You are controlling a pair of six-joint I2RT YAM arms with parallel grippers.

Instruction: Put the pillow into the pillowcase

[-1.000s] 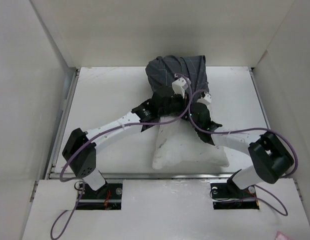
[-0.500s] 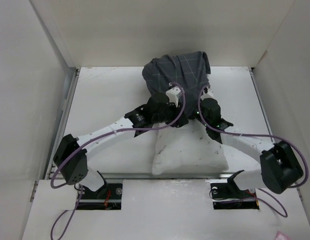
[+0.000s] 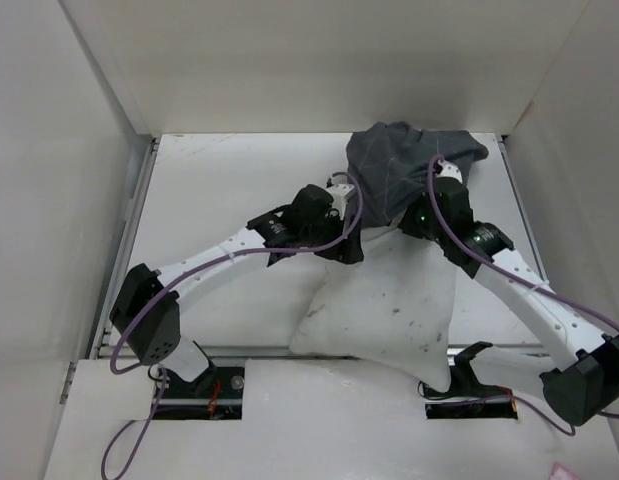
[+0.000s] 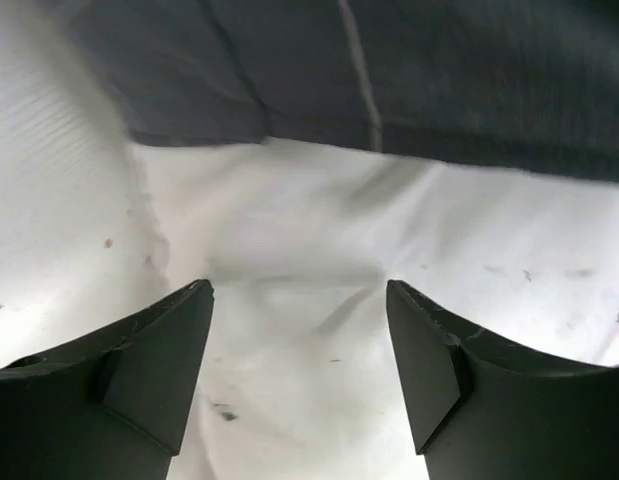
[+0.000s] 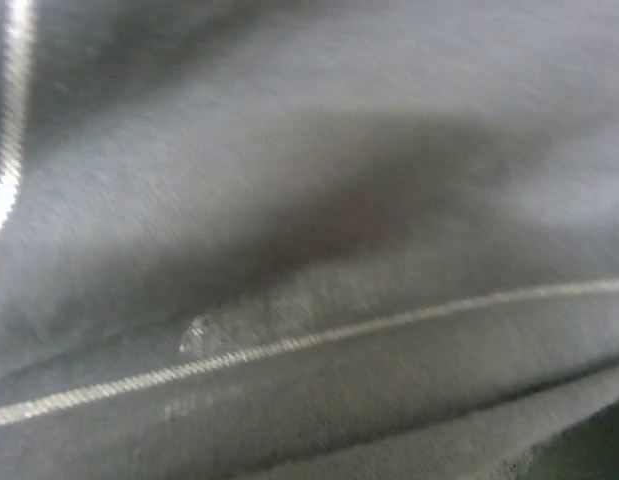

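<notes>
The pillow point(image 3: 384, 300) on worktop point(image 3: 219, 190), upper end overlapped by pillowcase point(image 3: 409, 160); left hand point(image 4: 299, 300) spread wide, empty, over pillow; right hand point(image 3: 441, 187) against pillowcase, opening cannot be told

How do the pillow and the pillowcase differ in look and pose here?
The pillow is white with small dark specks; the pillowcase is dark grey with thin light lines. The pillow is plump and spreads toward the table's near edge; the pillowcase is limp, bunched at the far edge. The pillow looks larger than the pillowcase. Both are soft cloth, overlapping at the pillow's far end.
</notes>
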